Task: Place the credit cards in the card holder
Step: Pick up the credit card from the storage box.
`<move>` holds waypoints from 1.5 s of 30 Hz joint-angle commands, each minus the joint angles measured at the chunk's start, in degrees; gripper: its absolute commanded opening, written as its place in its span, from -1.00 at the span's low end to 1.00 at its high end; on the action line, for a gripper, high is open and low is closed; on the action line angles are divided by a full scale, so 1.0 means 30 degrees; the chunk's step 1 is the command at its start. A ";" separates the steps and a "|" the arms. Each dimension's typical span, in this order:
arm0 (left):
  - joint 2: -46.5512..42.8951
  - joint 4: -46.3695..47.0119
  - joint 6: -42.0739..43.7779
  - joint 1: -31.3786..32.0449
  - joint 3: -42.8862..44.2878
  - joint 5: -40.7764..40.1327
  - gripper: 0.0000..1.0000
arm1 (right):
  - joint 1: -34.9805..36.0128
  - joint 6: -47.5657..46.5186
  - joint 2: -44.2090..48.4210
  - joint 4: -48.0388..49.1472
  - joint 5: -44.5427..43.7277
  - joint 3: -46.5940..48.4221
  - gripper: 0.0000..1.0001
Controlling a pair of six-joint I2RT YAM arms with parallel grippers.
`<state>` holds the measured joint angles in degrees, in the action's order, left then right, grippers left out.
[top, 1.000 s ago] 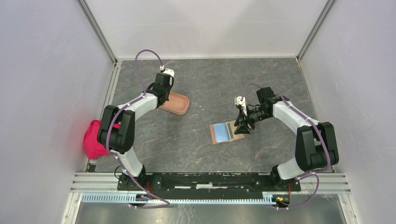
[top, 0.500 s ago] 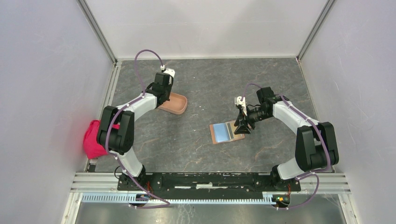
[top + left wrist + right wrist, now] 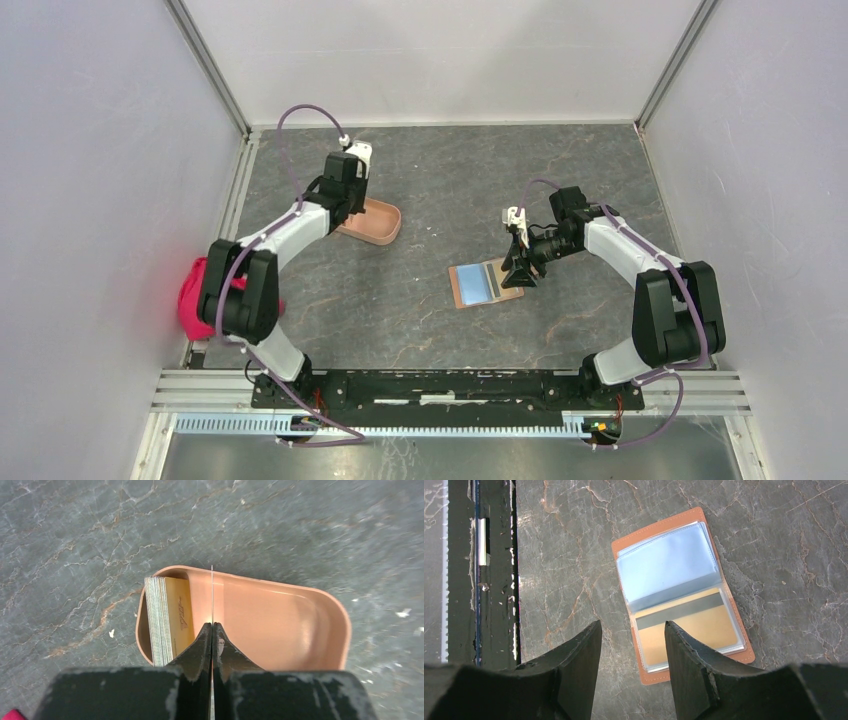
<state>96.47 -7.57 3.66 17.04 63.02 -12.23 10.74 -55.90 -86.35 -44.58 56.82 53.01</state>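
Desk: dark grey, marble-patterned desk (image 3: 400, 330).
Cloth: crumpled pink-red cloth (image 3: 195, 298) at the near left, beside the desk's edge rail.
Wallet: flat brown leather folding wallet (image 3: 684, 595) lies open right of centre, its clear sleeves facing up and a gold card with a dark stripe (image 3: 686, 630) in one sleeve.
Right pincer: right pincer (image 3: 633, 626) hangs over the wallet's edge, jaws apart, nothing between them.
Left pincer: left pincer (image 3: 212, 639), farther back on the left, is clamped on one thin credit card (image 3: 212, 595), which is seen edge-on and upright over the tray.
Tray: salmon-pink shallow oval tray (image 3: 320, 625) sits under the left pincer, with a stack of credit cards (image 3: 160, 620) standing on edge at one end.
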 commanded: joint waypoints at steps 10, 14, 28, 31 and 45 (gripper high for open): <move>-0.7917 0.8171 -0.8234 -0.0083 -0.5701 1.1600 -0.96 | -0.0278 -0.1423 0.1192 -0.0710 0.1011 0.0447 0.12; -0.8857 1.6724 -1.5212 0.0165 -0.9787 1.5077 -0.96 | -0.1144 -0.1295 0.2288 -0.0682 0.2651 0.0244 0.13; -0.3951 3.2030 -2.1090 0.7709 -1.4206 0.9349 -0.96 | -0.3052 1.4663 0.4635 1.2247 0.9169 -0.3879 0.46; -0.2816 3.3181 -2.1341 0.8310 -1.3979 0.8913 -0.96 | -0.3076 1.2631 0.3831 0.9214 0.9978 -0.2885 0.46; 0.0594 3.3965 -2.1035 1.0818 -1.1591 0.7686 -0.96 | -0.2751 2.0319 0.4676 1.6556 0.7916 -0.4935 0.43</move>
<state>96.01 85.91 -58.11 48.31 25.98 12.73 1.85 -7.42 -75.05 -8.54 82.00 40.53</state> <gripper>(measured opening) 0.028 0.720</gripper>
